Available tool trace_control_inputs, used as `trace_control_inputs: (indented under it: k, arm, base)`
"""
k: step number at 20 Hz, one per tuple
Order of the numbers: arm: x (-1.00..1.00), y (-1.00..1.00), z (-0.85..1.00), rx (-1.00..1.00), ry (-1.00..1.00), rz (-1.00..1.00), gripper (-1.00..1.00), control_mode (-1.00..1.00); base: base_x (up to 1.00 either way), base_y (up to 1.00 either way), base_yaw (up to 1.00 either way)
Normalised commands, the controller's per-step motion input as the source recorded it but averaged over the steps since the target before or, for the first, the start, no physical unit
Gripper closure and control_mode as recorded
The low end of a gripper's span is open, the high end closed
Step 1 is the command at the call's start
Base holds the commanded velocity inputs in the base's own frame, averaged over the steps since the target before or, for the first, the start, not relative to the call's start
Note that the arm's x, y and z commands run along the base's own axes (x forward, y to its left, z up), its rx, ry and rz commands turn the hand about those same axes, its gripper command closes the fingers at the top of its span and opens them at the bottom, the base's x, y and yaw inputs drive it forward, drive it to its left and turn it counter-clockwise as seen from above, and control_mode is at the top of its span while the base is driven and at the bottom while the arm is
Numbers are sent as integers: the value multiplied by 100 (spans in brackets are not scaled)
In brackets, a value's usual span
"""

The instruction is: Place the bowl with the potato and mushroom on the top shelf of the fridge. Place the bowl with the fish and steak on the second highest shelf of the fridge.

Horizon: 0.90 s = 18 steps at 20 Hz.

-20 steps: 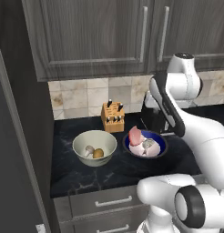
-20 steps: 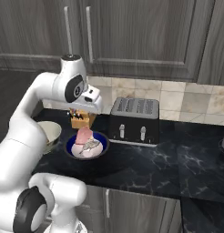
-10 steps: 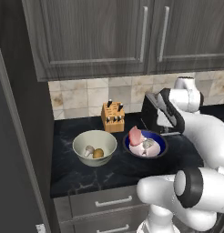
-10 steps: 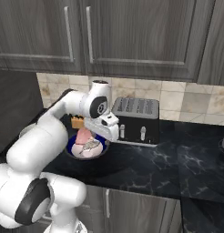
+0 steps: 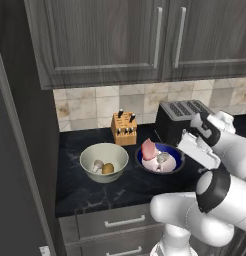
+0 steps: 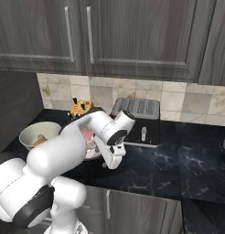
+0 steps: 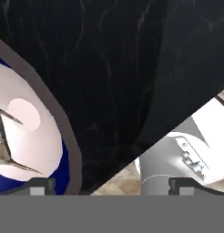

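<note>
Lowered since before, my gripper point(image 7: 109, 186) hovers jaws wide apart just right of the blue bowl point(image 5: 177, 159) holding fish point(image 5: 162, 160) and steak point(image 5: 148, 148).

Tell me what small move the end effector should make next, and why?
Probably shift the end effector sideways over the blue bowl's rim. It is open and low beside that bowl, which holds the steak and fish, and grips nothing.
</note>
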Motion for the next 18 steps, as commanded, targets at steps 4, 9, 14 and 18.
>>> trace_control_inputs:
  k: [4, 9, 14, 18]
  arm:
    - [1, 2, -44, 0, 0, -15, -100, -100]
    - [19, 1, -19, 1, -1, -12, -100, -100]
    - [30, 7, -4, 0, -3, -11, -100, -100]
    - [7, 3, 2, 1, -13, -1, -100, -100]
  base:
    - [0, 0, 0]
    - [0, 0, 0]
    - [0, 0, 0]
    - [0, 0, 0]
